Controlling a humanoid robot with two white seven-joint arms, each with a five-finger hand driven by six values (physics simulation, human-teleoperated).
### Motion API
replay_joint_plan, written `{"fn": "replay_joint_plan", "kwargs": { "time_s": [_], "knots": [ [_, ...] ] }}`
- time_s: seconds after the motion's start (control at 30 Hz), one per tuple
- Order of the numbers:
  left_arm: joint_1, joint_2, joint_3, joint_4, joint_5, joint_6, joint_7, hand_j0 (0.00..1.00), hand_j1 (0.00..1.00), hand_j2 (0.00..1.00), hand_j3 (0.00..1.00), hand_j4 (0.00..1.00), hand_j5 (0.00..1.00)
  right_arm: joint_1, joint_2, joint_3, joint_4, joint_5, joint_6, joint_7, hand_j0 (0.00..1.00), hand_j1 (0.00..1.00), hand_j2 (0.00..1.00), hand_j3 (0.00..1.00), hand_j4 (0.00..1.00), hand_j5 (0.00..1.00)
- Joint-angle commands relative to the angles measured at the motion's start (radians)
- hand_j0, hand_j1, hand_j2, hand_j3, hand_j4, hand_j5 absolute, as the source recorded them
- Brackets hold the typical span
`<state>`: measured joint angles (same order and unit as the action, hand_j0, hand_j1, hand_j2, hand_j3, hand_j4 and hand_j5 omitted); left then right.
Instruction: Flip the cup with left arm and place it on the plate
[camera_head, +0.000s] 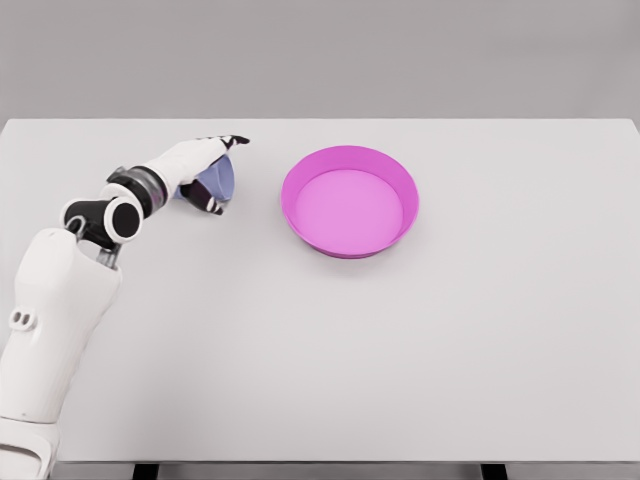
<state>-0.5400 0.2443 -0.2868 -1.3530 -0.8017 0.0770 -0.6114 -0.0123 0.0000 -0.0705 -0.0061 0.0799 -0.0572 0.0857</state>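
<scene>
White table (400, 380) standing before a plain grey wall.
The left hand (205, 165) is clamping its fingers around the bluish cup (218, 183), at nine o'clock from the magenta plate (350, 200), well apart.

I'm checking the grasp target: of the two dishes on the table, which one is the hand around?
The bluish cup, left of the pink plate. The left hand wraps it, fingers over the top; the plate sits apart, untouched.

White, rounded left arm (55, 300) shells; black joint rings near the wrist; black fingertips (236, 141) on white left hand (200, 160).
</scene>
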Motion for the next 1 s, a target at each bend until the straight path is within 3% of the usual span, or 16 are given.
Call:
{"fn": "replay_joint_plan", "kwargs": {
  "time_s": [0.0, 0.2, 0.53, 0.67, 0.83, 0.87, 0.97],
  "knots": [
    [0.000, 0.003, 0.005, 0.006, 0.001, 0.001, 0.001, 1.00, 1.00, 1.00, 1.00, 1.00, 1.00, 0.000, 0.000, 0.000, 0.000, 0.000, 0.000, 0.000, 1.00, 1.00, 1.00, 1.00, 1.00, 1.00],
    [-0.026, 0.003, 0.006, 0.066, -0.001, 0.001, 0.001, 1.00, 1.00, 1.00, 1.00, 1.00, 1.00, 0.000, 0.000, 0.000, 0.000, 0.000, 0.000, 0.000, 1.00, 1.00, 1.00, 1.00, 1.00, 1.00],
    [-0.031, 0.004, 0.000, 0.071, -0.001, 0.000, 0.001, 1.00, 1.00, 1.00, 1.00, 1.00, 1.00, 0.000, 0.000, 0.000, 0.000, 0.000, 0.000, 0.000, 1.00, 1.00, 1.00, 1.00, 1.00, 1.00],
    [-0.032, 0.006, -0.003, 0.071, -0.002, 0.000, 0.001, 0.93, 0.93, 0.93, 0.93, 0.93, 0.93, 0.000, 0.000, 0.000, 0.000, 0.000, 0.000, 0.000, 1.00, 1.00, 1.00, 1.00, 1.00, 1.00],
    [-0.032, 0.009, -0.003, 0.071, -0.002, 0.001, 0.001, 0.93, 0.93, 0.93, 0.93, 0.93, 0.93, 0.000, 0.000, 0.000, 0.000, 0.000, -0.001, 0.000, 1.00, 1.00, 1.00, 1.00, 1.00, 1.00],
    [-0.032, 0.007, -0.005, 0.071, -0.002, 0.000, 0.001, 0.86, 0.86, 0.86, 0.86, 0.86, 0.86, 0.000, 0.000, 0.000, 0.000, 0.000, 0.000, 0.000, 1.00, 1.00, 1.00, 1.00, 1.00, 1.00],
    [-0.032, 0.007, -0.006, 0.071, -0.004, 0.000, 0.001, 0.82, 0.82, 0.82, 0.82, 0.82, 0.82, 0.000, 0.000, 0.000, 0.000, 0.000, 0.000, 0.000, 1.00, 1.00, 1.00, 1.00, 1.00, 1.00]
  ]
}}
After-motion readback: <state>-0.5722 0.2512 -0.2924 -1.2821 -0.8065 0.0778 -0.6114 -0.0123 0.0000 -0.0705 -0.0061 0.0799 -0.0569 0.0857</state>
